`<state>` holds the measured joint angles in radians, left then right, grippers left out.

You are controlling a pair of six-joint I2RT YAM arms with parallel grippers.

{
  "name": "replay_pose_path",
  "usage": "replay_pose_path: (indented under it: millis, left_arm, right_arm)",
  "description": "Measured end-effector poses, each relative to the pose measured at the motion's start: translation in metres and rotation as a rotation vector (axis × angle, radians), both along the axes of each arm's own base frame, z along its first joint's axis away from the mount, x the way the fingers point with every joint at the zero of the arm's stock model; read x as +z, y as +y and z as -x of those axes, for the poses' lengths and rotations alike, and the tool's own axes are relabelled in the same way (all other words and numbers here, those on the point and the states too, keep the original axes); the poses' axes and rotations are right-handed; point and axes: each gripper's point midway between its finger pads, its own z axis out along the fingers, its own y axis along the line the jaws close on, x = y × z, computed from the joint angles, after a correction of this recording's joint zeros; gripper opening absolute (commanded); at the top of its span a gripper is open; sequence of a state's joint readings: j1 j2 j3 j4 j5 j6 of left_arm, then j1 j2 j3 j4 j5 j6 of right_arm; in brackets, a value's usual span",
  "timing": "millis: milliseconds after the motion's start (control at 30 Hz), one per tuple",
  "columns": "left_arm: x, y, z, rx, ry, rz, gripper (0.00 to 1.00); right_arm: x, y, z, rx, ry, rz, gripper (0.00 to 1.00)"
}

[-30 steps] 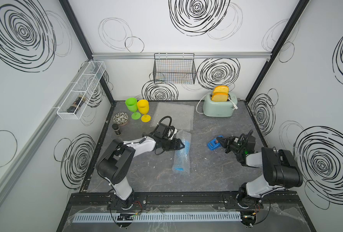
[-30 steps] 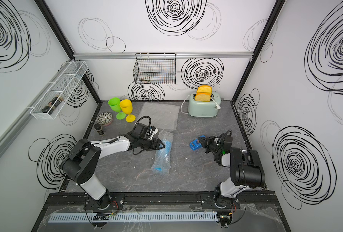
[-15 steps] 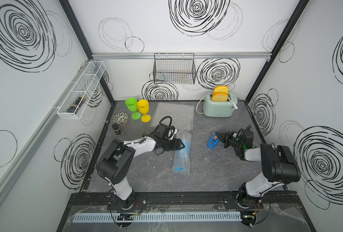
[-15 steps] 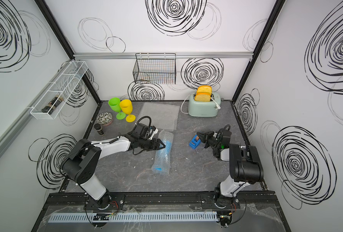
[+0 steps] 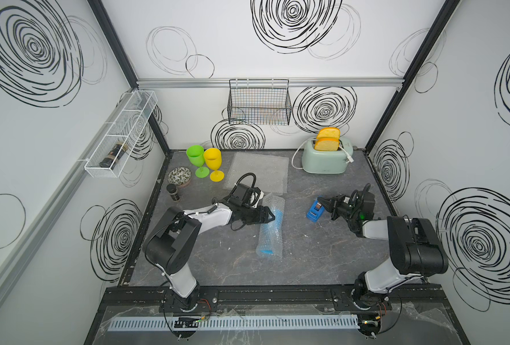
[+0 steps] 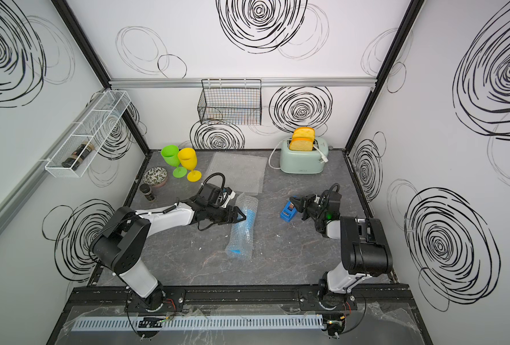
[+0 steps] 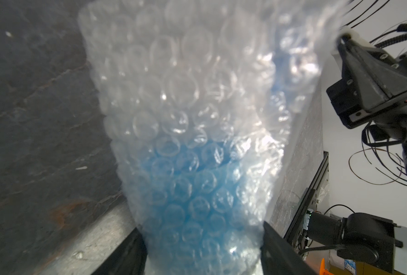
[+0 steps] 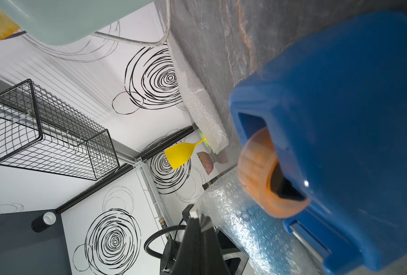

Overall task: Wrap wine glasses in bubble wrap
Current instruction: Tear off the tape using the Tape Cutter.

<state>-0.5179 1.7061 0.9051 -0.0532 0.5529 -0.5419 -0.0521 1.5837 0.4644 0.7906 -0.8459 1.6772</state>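
Mid-table, my left gripper (image 5: 271,215) clamps its jaws on the wrap (image 7: 181,95) around the lying blue goblet (image 5: 268,239). My right gripper (image 5: 321,202), jaws pressed together, touches the dispenser (image 5: 313,212). Rear left stand the yellow goblet (image 5: 212,158) and green goblet (image 5: 195,155).

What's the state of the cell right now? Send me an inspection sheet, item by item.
Surface: dark marbled tabletop, nothing spilled seen.
Job's things: wrapped blue goblet lying at centre; green goblet and yellow goblet upright and bare at the back; spare bubble wrap sheet flat beside them.
Clutter: patterned bowl, small dark jar, toaster holding bread, blue tape dispenser.
Grippers: left gripper clamps the wrapped blue goblet; right gripper shut, tip at the tape dispenser, grip unclear.
Cables: toaster cord looped on the tabletop; black cable loop above the left wrist.
Surroundings: black wire basket on back wall; white wall rack holding a dark bottle.
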Motion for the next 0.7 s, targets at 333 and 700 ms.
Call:
replay_pose_path:
  millis: [333,700]
  left_arm:
    - [0.000,-0.001,0.001,0.000,-0.008,-0.004,0.73]
    - [0.001,0.000,0.002,0.001,-0.012,-0.004,0.73]
  right_arm:
    - [0.010,0.005,0.003,0.010,-0.016,-0.012,0.00]
    - [0.010,0.013,0.007,0.041,-0.017,0.002,0.00]
